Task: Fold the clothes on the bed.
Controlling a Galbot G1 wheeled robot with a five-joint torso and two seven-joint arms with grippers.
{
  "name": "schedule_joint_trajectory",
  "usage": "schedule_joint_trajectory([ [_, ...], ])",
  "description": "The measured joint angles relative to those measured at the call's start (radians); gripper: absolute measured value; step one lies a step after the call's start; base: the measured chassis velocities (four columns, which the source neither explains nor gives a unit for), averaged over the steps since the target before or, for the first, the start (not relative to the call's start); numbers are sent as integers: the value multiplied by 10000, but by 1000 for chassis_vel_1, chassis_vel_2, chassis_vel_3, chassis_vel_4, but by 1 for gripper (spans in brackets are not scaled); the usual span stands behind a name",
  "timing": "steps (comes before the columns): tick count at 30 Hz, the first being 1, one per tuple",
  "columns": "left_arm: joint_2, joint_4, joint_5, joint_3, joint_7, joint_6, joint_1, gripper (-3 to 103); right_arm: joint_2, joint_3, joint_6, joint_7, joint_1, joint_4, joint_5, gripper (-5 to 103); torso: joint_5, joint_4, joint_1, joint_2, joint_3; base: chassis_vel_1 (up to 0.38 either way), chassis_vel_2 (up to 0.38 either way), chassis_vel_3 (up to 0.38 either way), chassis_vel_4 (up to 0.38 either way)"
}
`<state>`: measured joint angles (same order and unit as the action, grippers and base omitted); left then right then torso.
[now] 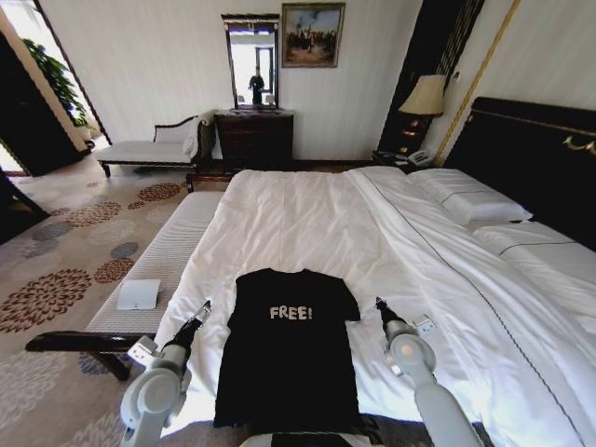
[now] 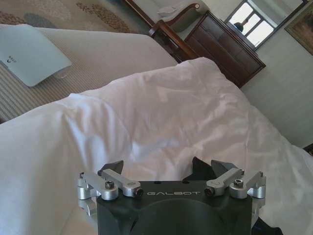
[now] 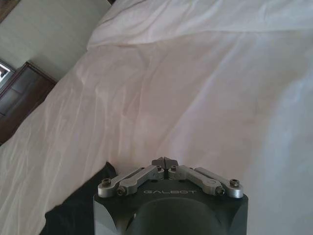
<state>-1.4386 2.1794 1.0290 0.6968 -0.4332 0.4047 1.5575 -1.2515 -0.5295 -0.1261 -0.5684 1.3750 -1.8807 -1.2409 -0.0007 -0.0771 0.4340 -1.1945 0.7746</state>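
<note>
Black T-shirt lies flat on the bed, your two tools flanking it

You see the T-shirt (image 1: 291, 349) spread face up on the white duvet of the bed (image 1: 307, 223), near its foot edge, the pale "FREE!" lettering readable and both short sleeves out to the sides. Your left tool (image 1: 206, 305) hovers just beside the shirt's left sleeve; in the left wrist view its fingers (image 2: 113, 167) stand spread apart over bare duvet, holding nothing. Your right tool (image 1: 379, 303) sits just beside the right sleeve; in the right wrist view its fingertips (image 3: 165, 161) are pressed together with nothing between them, a dark corner of the shirt (image 3: 78, 210) next to it. A grey-striped bench (image 1: 168, 256) carrying a white flat device (image 1: 138, 294) runs along the bed's left side
</note>
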Motion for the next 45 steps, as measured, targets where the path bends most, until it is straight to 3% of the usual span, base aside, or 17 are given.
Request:
schedule_joint_trajectory([
  [1,4,0,0,8,-5,0,2,100,-150,97,-71,1,214,-15,-1,5,0,1,0,0,0,0,0,0,0],
  [3,6,0,0,12,-8,0,4,100,-224,151,-106,3,308,-15,-1,5,2,0,-1,0,0,0,0,0,0],
  [8,-21,0,-5,0,-22,0,48,100,-453,360,-265,173,437,114,-199,32,-1,2,0,0,0,0,0,0,0],
  [10,-38,5,-5,-6,-30,0,56,100,-474,383,-277,232,389,156,-268,32,-1,2,0,0,0,0,0,0,0],
  [12,-52,26,-5,-10,-42,0,79,100,-524,427,-304,272,280,217,-371,45,0,4,0,0,0,0,0,0,0],
  [13,-52,26,-5,-10,-42,0,79,100,-524,427,-304,272,280,217,-371,45,0,4,0,0,0,0,0,0,0],
  [16,-37,64,2,31,-61,1,99,100,-575,491,-331,277,240,233,-391,31,0,3,0,0,0,0,0,0,0],
  [18,-34,64,7,38,-63,1,100,100,-580,500,-331,277,239,236,-391,31,-1,3,0,0,0,0,0,0,0],
  [19,-33,63,13,47,-67,0,102,100,-589,509,-332,277,238,247,-391,20,-1,3,0,0,0,0,0,0,0],
  [25,-75,37,7,2,-73,0,115,100,-621,521,-327,275,215,267,-378,2,0,2,0,0,0,0,0,0,0],
  [45,-68,127,24,4,-108,0,157,100,-669,485,-254,229,250,267,-117,-3,0,1,0,0,0,0,0,0,0],
])
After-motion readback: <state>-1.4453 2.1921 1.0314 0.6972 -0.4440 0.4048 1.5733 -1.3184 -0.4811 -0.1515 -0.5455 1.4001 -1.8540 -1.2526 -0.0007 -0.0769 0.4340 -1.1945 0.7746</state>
